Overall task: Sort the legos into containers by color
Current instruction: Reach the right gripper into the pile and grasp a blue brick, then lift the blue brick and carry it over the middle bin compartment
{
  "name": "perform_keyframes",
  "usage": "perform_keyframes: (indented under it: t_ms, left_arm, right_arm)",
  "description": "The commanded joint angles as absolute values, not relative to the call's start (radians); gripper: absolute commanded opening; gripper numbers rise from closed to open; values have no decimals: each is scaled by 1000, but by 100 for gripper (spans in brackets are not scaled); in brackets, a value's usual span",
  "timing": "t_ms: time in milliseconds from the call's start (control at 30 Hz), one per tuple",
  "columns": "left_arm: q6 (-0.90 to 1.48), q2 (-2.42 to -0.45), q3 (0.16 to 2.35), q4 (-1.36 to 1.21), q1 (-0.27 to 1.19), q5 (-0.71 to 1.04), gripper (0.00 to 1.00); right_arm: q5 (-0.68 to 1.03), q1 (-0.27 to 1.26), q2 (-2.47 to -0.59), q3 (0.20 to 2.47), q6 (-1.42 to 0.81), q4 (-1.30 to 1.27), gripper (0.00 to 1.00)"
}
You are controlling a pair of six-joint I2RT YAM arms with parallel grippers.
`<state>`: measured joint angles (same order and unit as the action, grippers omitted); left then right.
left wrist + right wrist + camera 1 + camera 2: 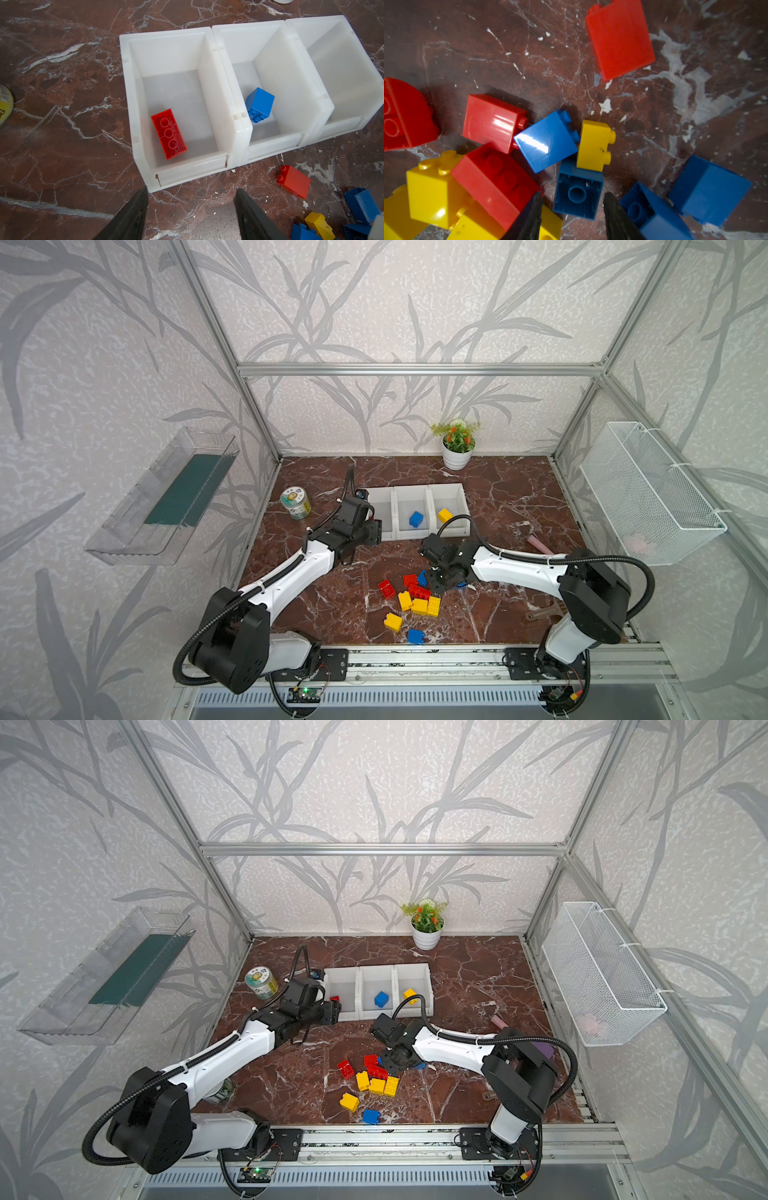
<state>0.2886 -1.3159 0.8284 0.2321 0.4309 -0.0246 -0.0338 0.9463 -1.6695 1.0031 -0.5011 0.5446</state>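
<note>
The right gripper (573, 194) is straddling an upturned blue brick (578, 204) in the pile, jaws narrow and not visibly clamping. The left gripper (191, 189) is hanging wide and empty before the containers (166, 33). These are holding only a red brick (168, 134), a second blue brick (259, 105) and a yellow brick (444, 514), one per bin. Most legos (419, 605) are judged to be awaiting sorting on the table (498, 497).

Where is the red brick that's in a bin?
The red brick lies hollow side up in the leftmost bin in a top view, beside the middle bin holding a blue brick.
</note>
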Motion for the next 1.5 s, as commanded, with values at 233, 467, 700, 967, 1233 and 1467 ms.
perform_keyframes:
  t_ms: [233,467,700,967,1233,1467]
  left_arm:
    - [297,-1314,826,221,428,-9,69]
    - [296,-1307,824,225,428,-19,69]
    - [301,-1292,816,238,428,-15,69]
    - [290,-1297,829,272,428,-29,69]
    - [322,-1281,805,255,428,11,69]
    - [327,-1291,802,247,429,25,69]
  right_arm:
    - [-41,953,-1701,1018,-520,564,34]
    - [-63,952,-1676,1056,-494,619,28]
    - [-156,936,-1644,1203,-363,681,28]
    - [-106,831,-1873,1503,-215,654,28]
    - [-59,764,-2055,1703,-200,663,28]
    - [-33,735,-2105,1755,-202,666,28]
